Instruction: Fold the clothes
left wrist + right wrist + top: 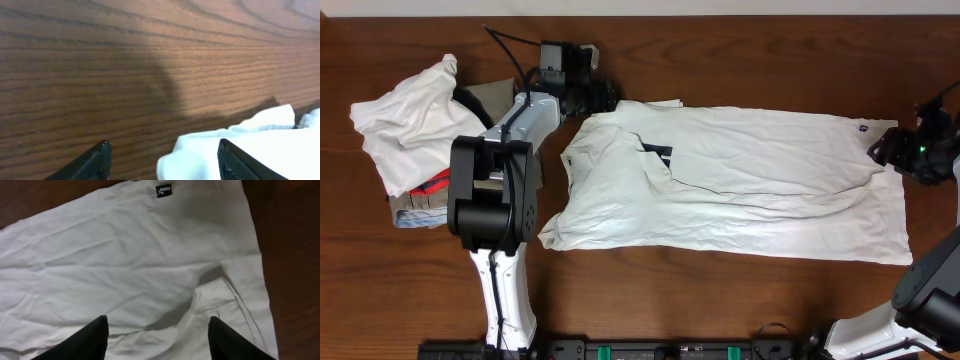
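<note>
The white clothes (750,190) lie flat across the surface (420,290), from 9 to 3 o'clock. The right jaws are spread over the 3 o'clock edge, the left jaws spread at the 11 o'clock corner. Each should drop low and pinch the cloth edge cleanly before folding.

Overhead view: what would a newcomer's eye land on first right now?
A big white garment lies spread across the middle of the dark wooden table, a black mark near its left end. The left gripper hovers at its upper-left corner and the right gripper at its right edge, both with jaws open. A heap of other clothes sits at the table's left.
</note>
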Robot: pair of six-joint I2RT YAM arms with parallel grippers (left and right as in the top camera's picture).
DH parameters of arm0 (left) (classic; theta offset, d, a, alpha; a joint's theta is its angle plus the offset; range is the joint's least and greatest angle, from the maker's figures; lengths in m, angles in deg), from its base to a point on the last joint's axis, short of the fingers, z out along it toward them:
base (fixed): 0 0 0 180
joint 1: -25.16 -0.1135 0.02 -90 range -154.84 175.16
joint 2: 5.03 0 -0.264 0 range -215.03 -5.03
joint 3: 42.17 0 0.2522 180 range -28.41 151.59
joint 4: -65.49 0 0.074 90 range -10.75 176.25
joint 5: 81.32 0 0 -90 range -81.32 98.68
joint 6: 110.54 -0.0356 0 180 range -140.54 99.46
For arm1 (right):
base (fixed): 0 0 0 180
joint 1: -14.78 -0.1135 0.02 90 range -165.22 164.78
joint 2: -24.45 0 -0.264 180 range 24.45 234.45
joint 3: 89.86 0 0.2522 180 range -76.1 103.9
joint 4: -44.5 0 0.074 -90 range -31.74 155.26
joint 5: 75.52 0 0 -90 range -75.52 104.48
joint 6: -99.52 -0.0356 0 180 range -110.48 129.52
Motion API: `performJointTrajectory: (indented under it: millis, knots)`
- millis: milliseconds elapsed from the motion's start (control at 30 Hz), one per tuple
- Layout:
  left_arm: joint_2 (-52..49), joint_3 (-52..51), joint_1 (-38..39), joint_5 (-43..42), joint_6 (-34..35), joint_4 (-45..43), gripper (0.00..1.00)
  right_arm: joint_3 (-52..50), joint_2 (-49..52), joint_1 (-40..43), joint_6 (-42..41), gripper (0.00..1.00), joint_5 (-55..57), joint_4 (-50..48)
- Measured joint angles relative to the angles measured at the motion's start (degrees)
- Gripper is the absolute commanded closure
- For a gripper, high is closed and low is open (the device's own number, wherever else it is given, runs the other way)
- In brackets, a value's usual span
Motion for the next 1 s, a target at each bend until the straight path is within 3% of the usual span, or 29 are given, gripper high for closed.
performJointTrajectory:
  millis: [100, 167, 233, 267, 333, 800, 1000]
  knots:
    - [0.0, 0.0, 0.3, -1.7, 0.0, 0.2, 0.35, 0.0, 0.0, 0.0, 0.0, 0.39, 0.0, 0.2]
    - [-0.1, 0.0, 0.8, -2.4, 0.3, 0.7, 0.45, 0.0, 0.0, 0.0, 0.0, 0.39, 0.0, 0.3]
    - [-0.1, 0.0, 1.4, -2.8, 0.3, 1.6, 0.69, 0.0, 0.0, 0.0, 0.0, 0.39, 0.0, 0.5]
    - [-0.1, 0.0, 1.8, -3.1, 0.4, 2.0, 0.87, 0.0, 0.0, 0.0, 0.0, 0.39, 0.0, 0.5]
    - [-0.1, 0.0, 2.3, -3.3, 0.2, 2.6, 0.93, 0.0, 0.0, 0.0, 0.0, 0.39, 0.0, 0.6]
    - [-0.1, 0.0, 1.7, -4.3, 0.0, 9.5, 0.94, 0.0, 0.0, 0.0, 0.5, 0.43, 1.2, 0.0]
    - [-0.1, 0.0, 1.7, -6.9, 0.0, 17.1, 0.94, 0.0, 0.0, 0.0, 0.6, 0.43, 1.5, -1.0]
